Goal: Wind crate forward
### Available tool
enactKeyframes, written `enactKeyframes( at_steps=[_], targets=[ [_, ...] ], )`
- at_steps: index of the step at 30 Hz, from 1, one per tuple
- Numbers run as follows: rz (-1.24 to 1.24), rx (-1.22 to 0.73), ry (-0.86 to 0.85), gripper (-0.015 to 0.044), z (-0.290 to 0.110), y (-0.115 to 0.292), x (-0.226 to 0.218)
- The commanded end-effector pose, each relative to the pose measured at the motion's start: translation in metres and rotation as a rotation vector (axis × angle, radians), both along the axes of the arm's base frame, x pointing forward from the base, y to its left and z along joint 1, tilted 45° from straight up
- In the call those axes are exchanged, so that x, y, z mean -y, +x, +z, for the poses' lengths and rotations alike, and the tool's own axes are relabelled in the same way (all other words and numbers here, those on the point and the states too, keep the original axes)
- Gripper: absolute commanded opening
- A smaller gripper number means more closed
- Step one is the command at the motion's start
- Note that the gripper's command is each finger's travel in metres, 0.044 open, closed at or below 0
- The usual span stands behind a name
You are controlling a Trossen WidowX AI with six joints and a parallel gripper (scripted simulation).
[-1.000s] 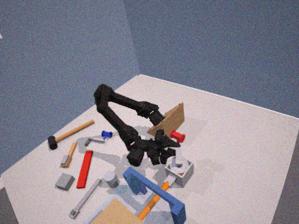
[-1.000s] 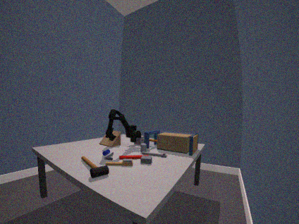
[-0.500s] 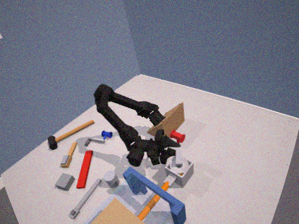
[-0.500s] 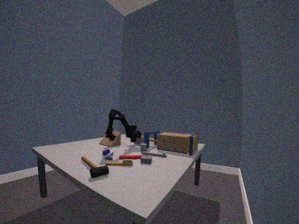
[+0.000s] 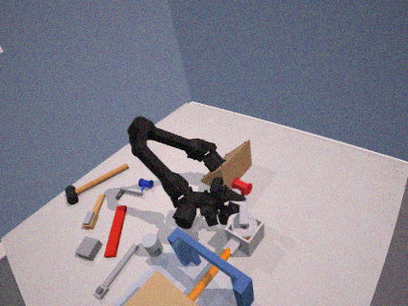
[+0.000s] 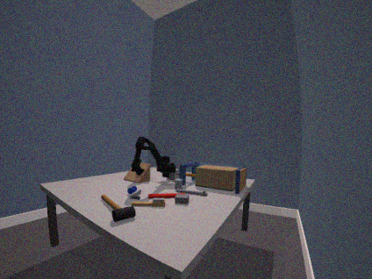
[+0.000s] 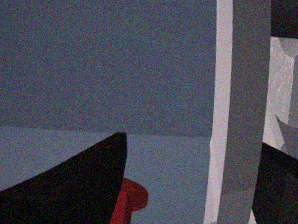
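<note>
The grey winch (image 5: pixel 253 235) stands on the bench with the grey crank handle (image 5: pixel 243 215) (image 7: pixel 242 96) standing in its top. The handle's red knob (image 5: pixel 242 186) sticks out to the side. My gripper (image 5: pixel 230 196) is open, with its fingers on either side of the handle's arm and knob and not closed on them. An orange strap (image 5: pixel 210 276) runs from the winch through the blue frame (image 5: pixel 218 266) to the tan crate (image 5: pixel 156 292) (image 6: pixel 217 176). I cannot tell how far the crate's front is from the frame.
A tan wedge board (image 5: pixel 232 164) (image 6: pixel 138 174) leans just behind the arm. Left of the arm lie a hammer (image 5: pixel 96 183) (image 6: pixel 118 211), a blue-knobbed crank (image 5: pixel 135 190), a brush (image 5: pixel 94 212), a red bar (image 5: pixel 115 230), a grey block (image 5: pixel 89 248), a grey cylinder (image 5: pixel 152 244) and a grey wrench (image 5: pixel 115 270).
</note>
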State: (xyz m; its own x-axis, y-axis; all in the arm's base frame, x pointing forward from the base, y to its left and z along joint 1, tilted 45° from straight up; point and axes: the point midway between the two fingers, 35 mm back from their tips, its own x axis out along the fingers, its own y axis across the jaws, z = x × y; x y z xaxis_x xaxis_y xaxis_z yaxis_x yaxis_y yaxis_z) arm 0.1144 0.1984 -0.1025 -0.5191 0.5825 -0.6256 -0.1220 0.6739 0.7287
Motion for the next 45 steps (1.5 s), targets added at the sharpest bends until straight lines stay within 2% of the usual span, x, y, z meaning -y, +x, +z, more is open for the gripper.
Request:
enactKeyframes(
  at_steps=[1,32,37,45],
  targets=[
    [0.006,0.018,-0.021,0.0240,-0.006,0.003,0.003],
    [0.006,0.018,-0.021,0.0240,-0.006,0.003,0.003],
    [-0.005,0.005,-0.007,0.0240,0.010,0.015,0.010],
    [-0.001,-0.002,-0.003,0.0240,0.071,0.056,0.063]
  ],
)
